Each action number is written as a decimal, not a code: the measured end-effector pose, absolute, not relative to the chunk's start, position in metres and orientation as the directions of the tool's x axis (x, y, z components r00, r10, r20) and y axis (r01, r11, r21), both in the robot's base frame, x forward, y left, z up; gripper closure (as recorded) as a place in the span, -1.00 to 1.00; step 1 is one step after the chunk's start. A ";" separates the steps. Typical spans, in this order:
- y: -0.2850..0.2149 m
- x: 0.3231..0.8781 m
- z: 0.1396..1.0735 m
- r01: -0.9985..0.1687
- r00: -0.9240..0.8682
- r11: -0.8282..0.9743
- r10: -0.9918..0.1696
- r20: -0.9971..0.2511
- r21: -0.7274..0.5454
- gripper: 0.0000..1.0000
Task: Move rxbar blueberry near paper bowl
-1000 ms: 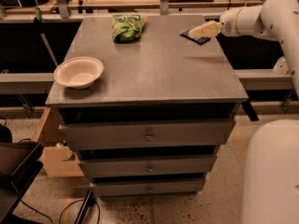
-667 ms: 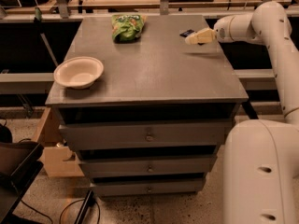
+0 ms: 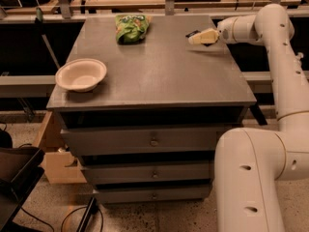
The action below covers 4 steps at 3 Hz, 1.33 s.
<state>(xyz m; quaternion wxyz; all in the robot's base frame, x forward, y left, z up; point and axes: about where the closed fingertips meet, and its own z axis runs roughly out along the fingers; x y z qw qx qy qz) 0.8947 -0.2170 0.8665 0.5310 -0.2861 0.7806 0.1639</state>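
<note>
Above the table's (image 3: pixel 159 74) far right, the end effector (image 3: pixel 195 37) is closing around the rxbar blueberry (image 3: pixel 192 33).

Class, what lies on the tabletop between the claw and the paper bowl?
Only bare grey tabletop, as the camera view shows. The claw is at the far right, the paper bowl at the front left; the green bag sits behind that line.

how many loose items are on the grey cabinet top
3: off-white round paper bowl front left, green crinkled chip bag rear centre, small dark flat snack bar rear right at the cream gripper.
</note>
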 end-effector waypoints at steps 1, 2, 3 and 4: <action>-0.215 0.899 0.864 -0.611 -0.283 0.790 -0.266 -0.922 -0.040 -0.25; -0.212 0.899 0.858 -0.611 -0.303 0.791 -0.288 -0.908 -0.047 0.22; -0.209 0.900 0.855 -0.613 -0.304 0.789 -0.287 -0.908 -0.043 0.19; -0.205 0.902 0.852 -0.617 -0.307 0.786 -0.287 -0.907 -0.040 -0.28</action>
